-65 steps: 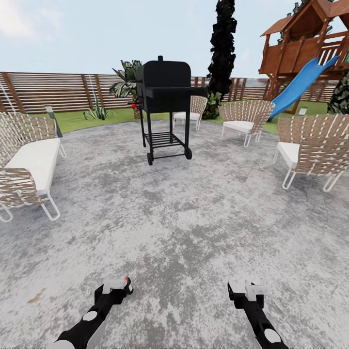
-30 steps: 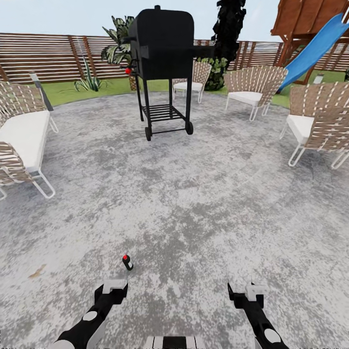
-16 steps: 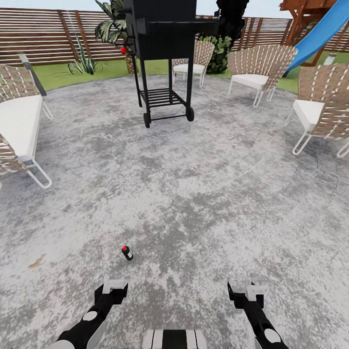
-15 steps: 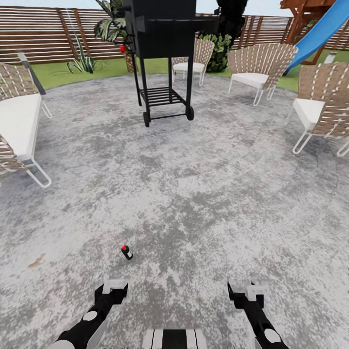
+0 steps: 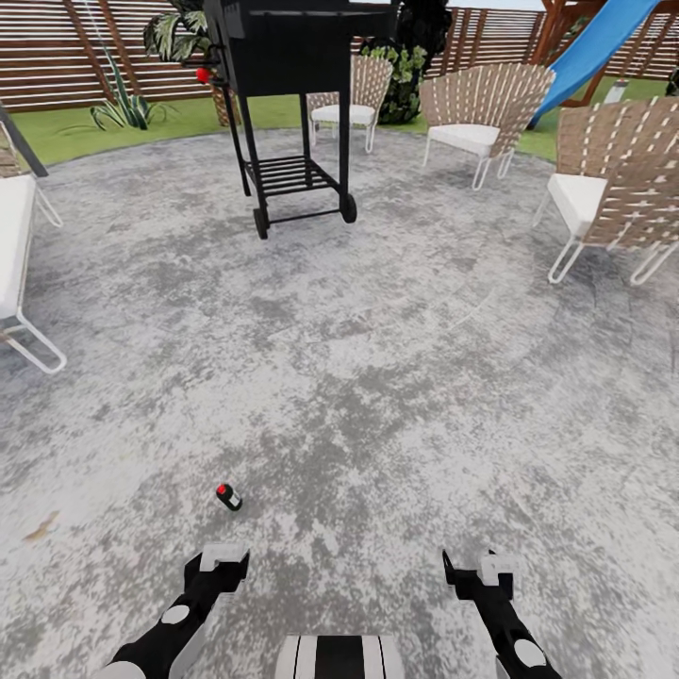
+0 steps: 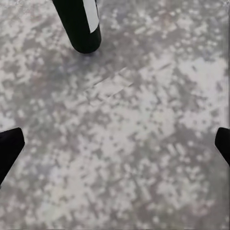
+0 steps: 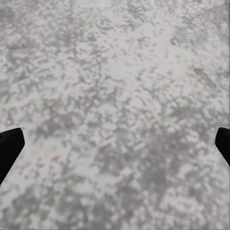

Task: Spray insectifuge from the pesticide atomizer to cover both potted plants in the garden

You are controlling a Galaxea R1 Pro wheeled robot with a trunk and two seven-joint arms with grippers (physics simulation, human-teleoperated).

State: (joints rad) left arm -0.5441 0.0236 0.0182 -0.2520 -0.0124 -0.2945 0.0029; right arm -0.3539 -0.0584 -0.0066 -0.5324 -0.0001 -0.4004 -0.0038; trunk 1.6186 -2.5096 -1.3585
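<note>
- The round grey patio (image 5: 396, 377) takes up most of the head view, with a strip of lawn (image 5: 57, 132) and the brown slatted fence (image 5: 57, 57) beyond it; both wrist views give the same mottled paving from close up.
- A black grill (image 5: 283, 85) on a wheeled stand is at the far side of the patio, with woven chairs (image 5: 481, 113) around the edge and a blue slide (image 5: 594, 52) behind them.
- One potted plant (image 5: 123, 104), a low spiky rosette, sits on the lawn by the fence, far from both arms (the pot itself is too small to make out).
- The left gripper (image 5: 219, 566) has its jaws spread wide with nothing between them; the left wrist view shows the two dark fingertips (image 6: 9, 146) at opposite edges.
- The right gripper (image 5: 479, 571) is likewise wide apart and empty.
- The pesticide atomizer (image 5: 227, 496) stands upright on the paving just ahead of the left gripper, not touching it; the left wrist view catches its dark body and pale label (image 6: 81, 24).
</note>
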